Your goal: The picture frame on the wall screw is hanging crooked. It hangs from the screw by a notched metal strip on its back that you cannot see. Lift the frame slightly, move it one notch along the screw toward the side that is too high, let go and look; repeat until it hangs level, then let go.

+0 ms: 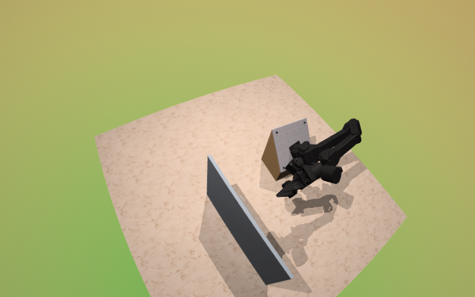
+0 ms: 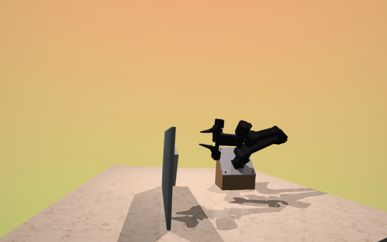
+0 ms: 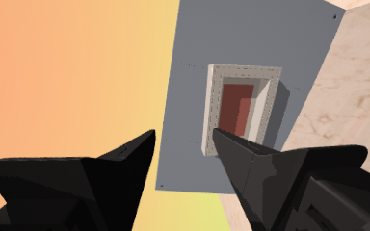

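Note:
The picture frame, pale with a red picture, hangs on the grey wall panel. The wrist view is rolled, with the panel's upper edge at left. There the frame's edges look slightly out of line with the panel's faint lines; I cannot tell surely which side is higher. The screw and notched strip are hidden. My gripper is open and empty, fingers one above the other, pointing at the panel from a distance. One fingertip overlaps the frame in the wrist view without touching it.
The panel stands upright on the speckled table. The arm's wedge-shaped base block stands across from the frame side of the panel. Shadows of the arm and panel fall on the table.

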